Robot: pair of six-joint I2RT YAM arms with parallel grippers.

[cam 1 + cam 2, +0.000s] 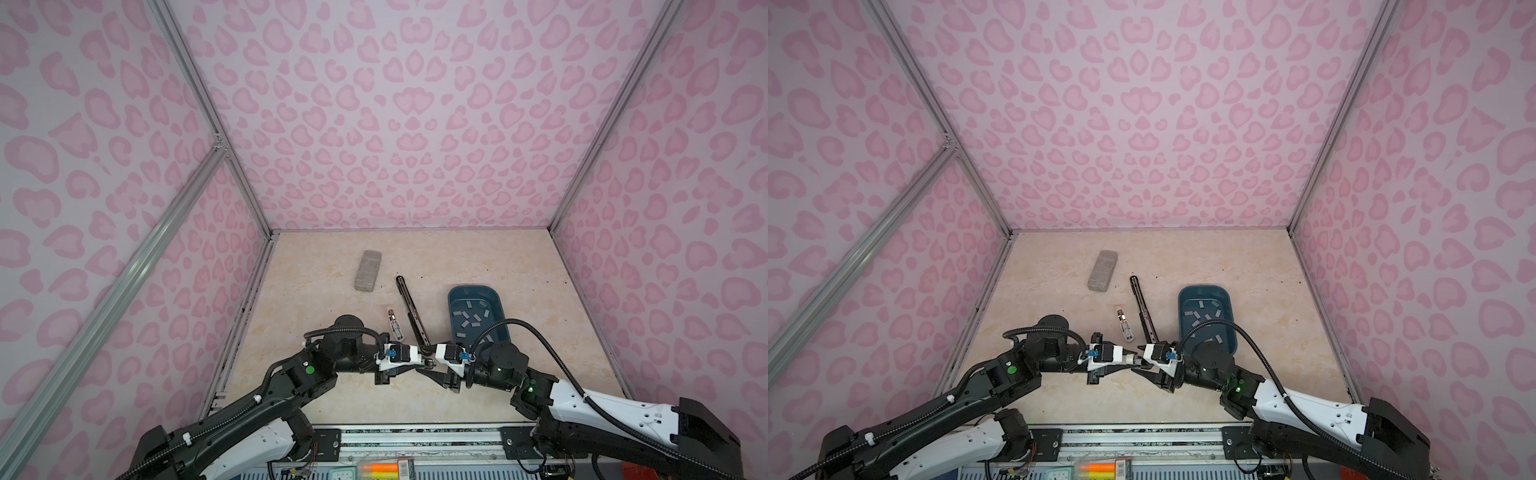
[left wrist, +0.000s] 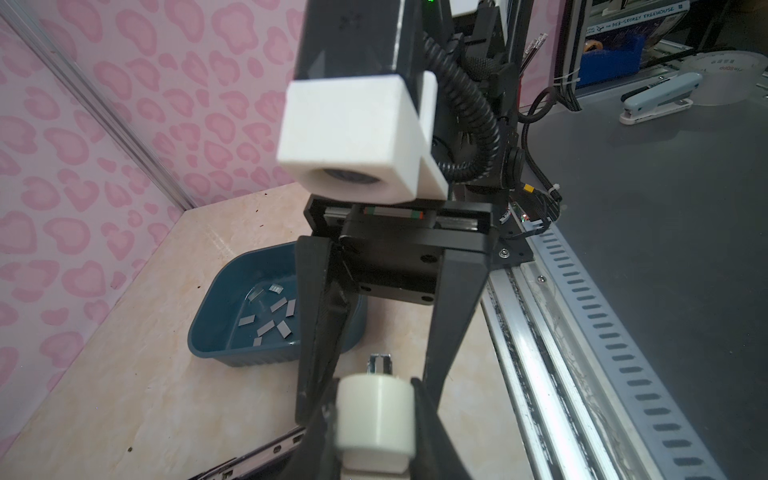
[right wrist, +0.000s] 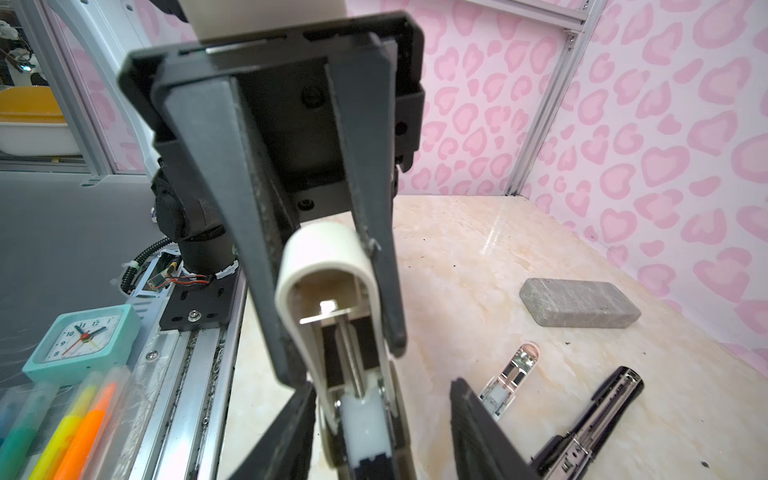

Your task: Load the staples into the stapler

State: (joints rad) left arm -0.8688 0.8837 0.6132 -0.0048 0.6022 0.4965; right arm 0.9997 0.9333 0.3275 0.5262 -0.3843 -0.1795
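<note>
My left gripper [image 1: 427, 362] [image 2: 374, 419] is shut on a white stapler piece [image 3: 332, 266] with a spring inside, held above the table's front middle. My right gripper [image 1: 434, 366] [image 3: 382, 436] faces it with its jaws apart on either side of that piece's end, a gap showing on one side. The black stapler [image 1: 409, 309] [image 3: 590, 424] lies open on the table beyond them, and a small white-and-silver part [image 1: 394, 324] [image 3: 509, 382] lies beside it. The staples [image 1: 469, 320] [image 2: 272, 318] lie loose in a dark teal tray [image 1: 498, 309] [image 2: 216, 328] at the right.
A grey speckled block [image 1: 368, 270] [image 3: 579, 307] lies at the back left. Pink patterned walls close in three sides. Along the front rail [image 3: 183, 374] stand a teal clock [image 3: 83, 336] and highlighters [image 3: 75, 432]. Another stapler [image 2: 656, 97] lies outside the enclosure.
</note>
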